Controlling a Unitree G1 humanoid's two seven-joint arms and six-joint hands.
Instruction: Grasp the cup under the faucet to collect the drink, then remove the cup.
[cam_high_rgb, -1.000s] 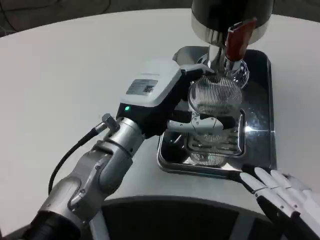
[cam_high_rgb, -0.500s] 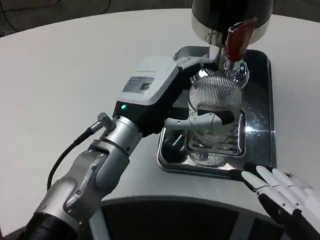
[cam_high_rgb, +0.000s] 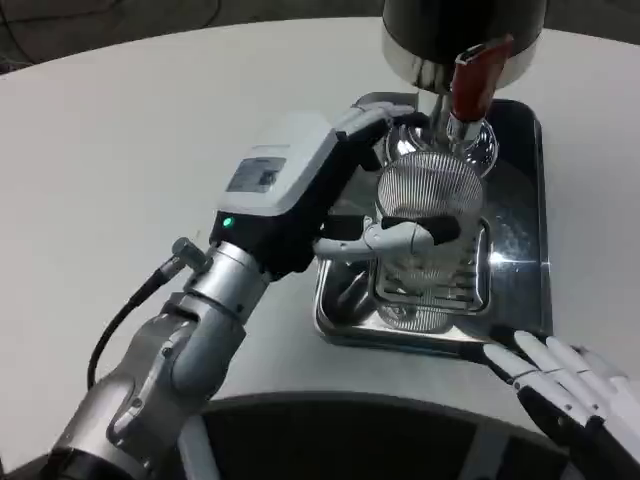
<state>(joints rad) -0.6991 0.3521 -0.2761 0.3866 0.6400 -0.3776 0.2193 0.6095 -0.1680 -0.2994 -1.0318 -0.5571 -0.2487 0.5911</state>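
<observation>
A clear ribbed cup stands on the drip grate of the metal tray, right under the faucet with its red lever. My left hand reaches in from the left and is open around the cup. Its thumb crosses the cup's front, and the other fingers reach round the back near the rim. My right hand lies at the lower right just off the tray's front corner, fingers spread and holding nothing.
The dark dispenser body with a silver base stands over the back of the tray. White table stretches out to the left. A dark curved edge runs along the bottom of the picture.
My left forearm and wrist have swung a little left and up while the fingers open around the cup. The cup has hardly moved. The right hand has barely shifted.
</observation>
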